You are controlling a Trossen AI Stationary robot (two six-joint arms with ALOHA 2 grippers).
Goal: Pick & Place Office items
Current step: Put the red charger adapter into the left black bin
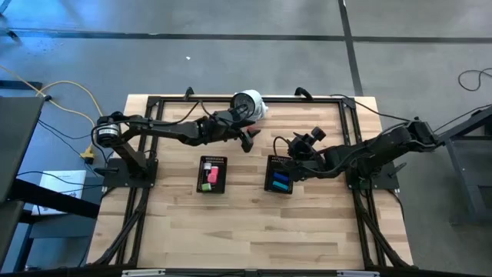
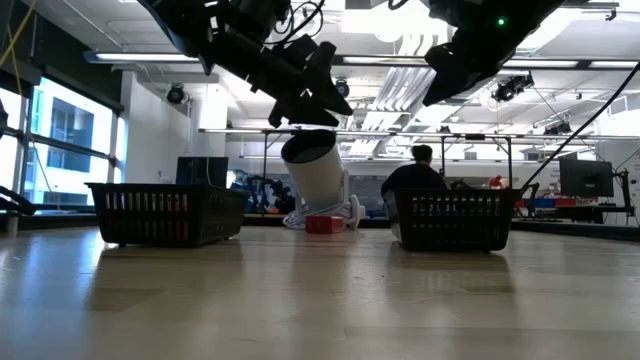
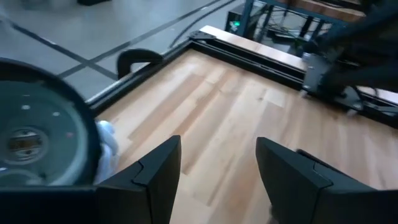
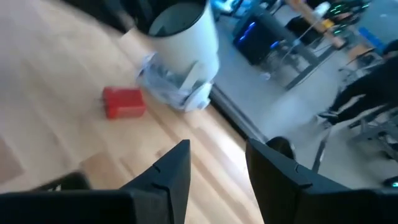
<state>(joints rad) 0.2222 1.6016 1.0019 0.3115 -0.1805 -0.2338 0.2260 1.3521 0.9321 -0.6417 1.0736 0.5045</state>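
1 red block (image 4: 124, 102) lies on the bare wood table (image 1: 254, 223) just beside the white cylinder (image 4: 181, 55); the high view shows part of it. Pink and green pieces (image 1: 210, 177) fill 1 black mesh tray (image 1: 212, 174), blue and teal pieces (image 1: 281, 181) the other tray (image 1: 280, 175). Both the left gripper (image 3: 217, 171) and the right gripper (image 4: 216, 168) show 2 dark fingers spread, empty.

Red piece (image 4: 124, 102): lies flat on bare wood. Pink and green pieces (image 1: 211, 176): inside left tray (image 1: 201, 165) (side by side). Blue and teal pieces (image 1: 280, 181): inside right tray (image 1: 270, 163).
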